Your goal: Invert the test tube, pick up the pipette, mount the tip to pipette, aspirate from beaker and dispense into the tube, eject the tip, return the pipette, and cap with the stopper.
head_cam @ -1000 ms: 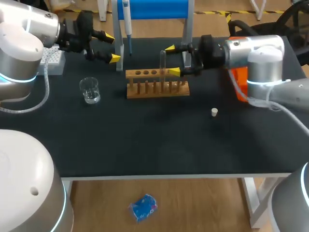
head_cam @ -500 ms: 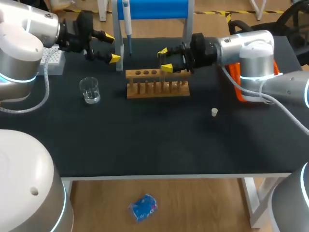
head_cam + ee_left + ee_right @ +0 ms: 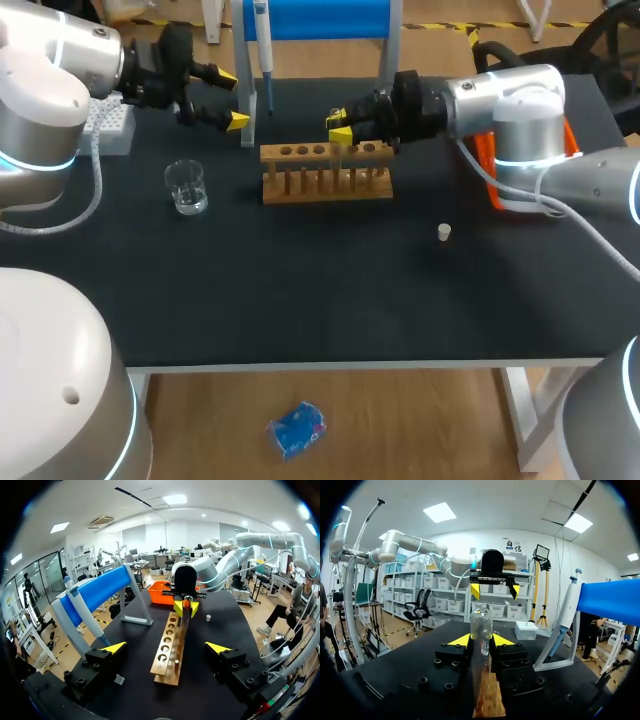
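Two yellow fingertips of the right gripper (image 3: 481, 641) pinch the clear glass test tube (image 3: 481, 622), upright at the long wooden tube rack (image 3: 325, 172) in the table's far middle. The left gripper (image 3: 232, 98) hangs spread at far left, just beside the blue-barred stand (image 3: 315, 18) carrying the white pipette (image 3: 262, 40). The small clear glass beaker (image 3: 186, 187) sits left of the rack, its contents unclear. The small white stopper (image 3: 444, 232) lies nearer, to the right.

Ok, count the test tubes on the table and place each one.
1. The test tube stands on the wooden rack, clamped by the right gripper. No other shows, though that gripper hides part of the rack.
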Controlling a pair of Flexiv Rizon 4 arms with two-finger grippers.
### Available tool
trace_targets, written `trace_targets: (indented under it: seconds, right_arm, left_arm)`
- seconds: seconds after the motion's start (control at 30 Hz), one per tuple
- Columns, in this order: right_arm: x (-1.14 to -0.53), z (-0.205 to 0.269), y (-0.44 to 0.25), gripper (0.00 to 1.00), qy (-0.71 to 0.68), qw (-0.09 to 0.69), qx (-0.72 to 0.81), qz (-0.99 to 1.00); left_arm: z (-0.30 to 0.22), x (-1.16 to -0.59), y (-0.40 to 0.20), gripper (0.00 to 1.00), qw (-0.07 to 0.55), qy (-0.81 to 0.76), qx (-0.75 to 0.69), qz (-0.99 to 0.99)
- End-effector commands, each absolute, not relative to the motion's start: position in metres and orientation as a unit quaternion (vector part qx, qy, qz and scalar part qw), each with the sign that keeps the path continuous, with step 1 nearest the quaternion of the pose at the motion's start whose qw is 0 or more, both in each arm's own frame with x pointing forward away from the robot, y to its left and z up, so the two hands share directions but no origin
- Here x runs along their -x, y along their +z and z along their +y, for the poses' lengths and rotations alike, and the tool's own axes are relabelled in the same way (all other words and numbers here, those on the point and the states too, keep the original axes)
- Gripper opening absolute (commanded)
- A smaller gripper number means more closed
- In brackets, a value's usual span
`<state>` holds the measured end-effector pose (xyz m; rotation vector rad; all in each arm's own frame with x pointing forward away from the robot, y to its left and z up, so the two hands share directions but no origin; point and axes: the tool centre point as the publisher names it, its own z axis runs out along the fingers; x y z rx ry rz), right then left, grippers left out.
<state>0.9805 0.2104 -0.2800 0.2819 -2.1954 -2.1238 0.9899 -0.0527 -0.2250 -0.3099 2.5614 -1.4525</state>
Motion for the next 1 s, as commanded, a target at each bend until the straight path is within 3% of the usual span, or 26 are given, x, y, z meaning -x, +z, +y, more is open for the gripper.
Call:
trace_targets:
  seconds: [0.03, 1.0]
  right_arm:
    - [-0.979, 0.209, -0.281, 0.0, -0.691, 0.034, -0.091, -0.716]
    - [-0.981, 0.204, -0.265, 0.0, -0.702, 0.048, -0.079, -0.706]
  left_arm:
    - [-0.053, -0.989, -0.225, 1.0, 0.091, -0.488, 0.105, 0.862]
    - [-0.053, -0.989, -0.225, 1.0, 0.091, -0.488, 0.105, 0.862]
